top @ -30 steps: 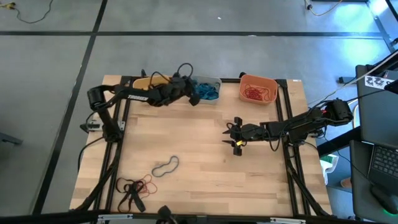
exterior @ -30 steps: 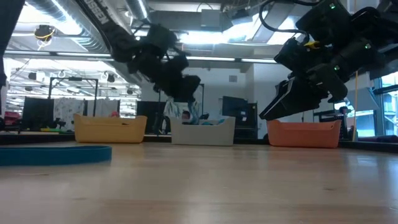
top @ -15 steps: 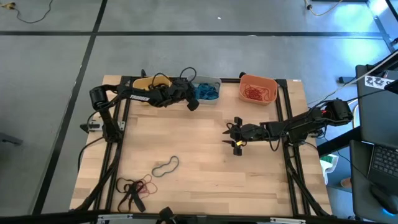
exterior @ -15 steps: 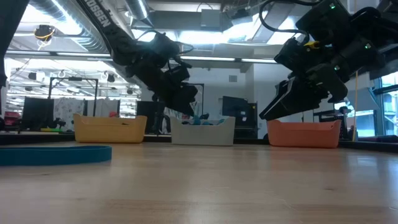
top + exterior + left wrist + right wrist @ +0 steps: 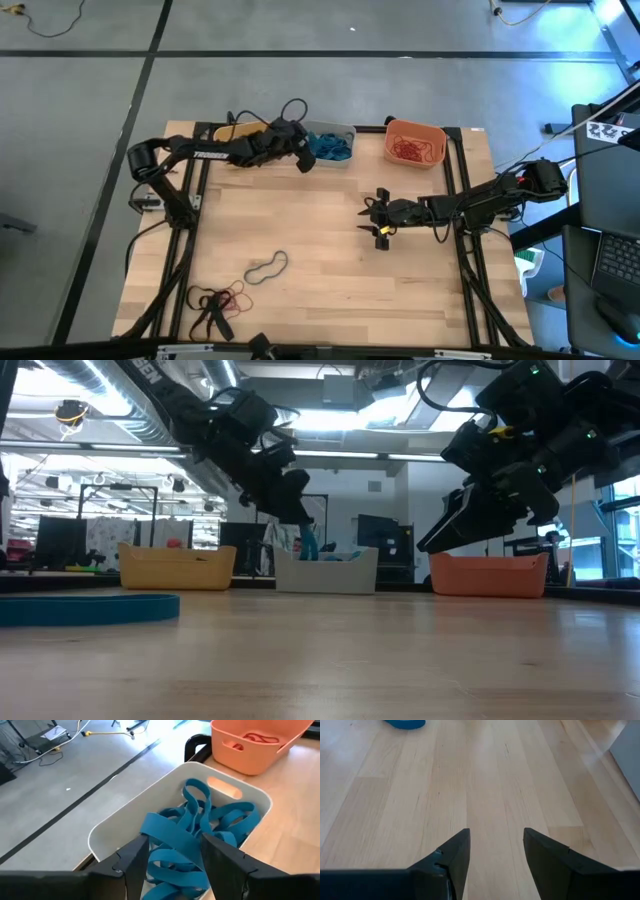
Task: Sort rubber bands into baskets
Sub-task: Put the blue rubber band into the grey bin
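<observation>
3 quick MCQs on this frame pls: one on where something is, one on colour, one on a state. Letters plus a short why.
1. Where is the left gripper?
A. over the pale grey basket
B. over the orange basket
C. at the table's front edge

2. What colour are the rubber bands in the pale grey basket?
A. red-orange
B. black
C. blue

3. How do the right gripper's jaws stand?
A. shut on a band
B. open with nothing between them
C. shut on a basket rim

Key: 1 A, the high view puts it at that basket's edge and its wrist view looks down into it. 2 C, the left wrist view shows only blue loops there. 3 B, the right wrist view shows bare table between the parted jaws.
</observation>
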